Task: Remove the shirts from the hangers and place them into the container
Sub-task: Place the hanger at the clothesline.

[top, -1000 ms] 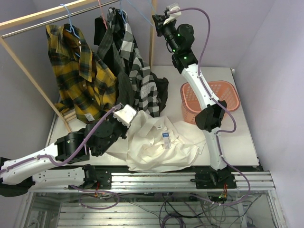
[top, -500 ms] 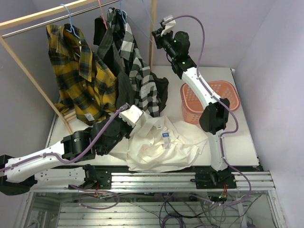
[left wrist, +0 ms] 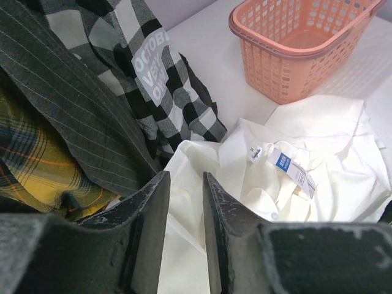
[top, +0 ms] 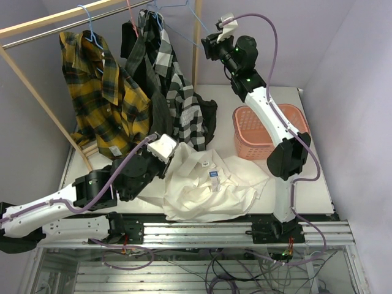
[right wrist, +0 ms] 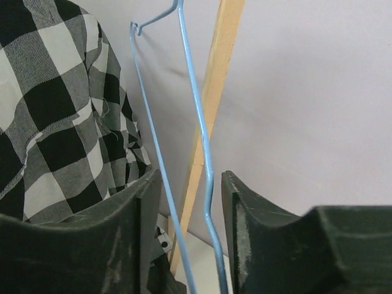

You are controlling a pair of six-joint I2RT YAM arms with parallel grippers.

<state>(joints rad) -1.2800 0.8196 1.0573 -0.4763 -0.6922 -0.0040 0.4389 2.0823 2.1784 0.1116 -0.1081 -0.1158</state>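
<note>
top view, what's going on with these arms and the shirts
The job looks like getting shirts onto hangers; the pink basket is empty. The white shirt lies on the table near it, the left gripper open over its edge. The right gripper is open around a bare blue hanger. The plaid shirt, pinstriped shirt and checked shirt are hanging.

Right wrist view: blue hanger [right wrist: 199, 122] runs off the top and bottom edges. Whether it touches my right gripper [right wrist: 190, 177] is not resolvable. From above, my left gripper [left wrist: 185, 179] tips are hidden under the wrist housing, as is the white shirt [top: 208, 190] left edge. Pinstriped shirt [top: 158, 116] is mostly buried between its neighbours. Container [left wrist: 288, 67] is cropped at the top-right corner.
</note>
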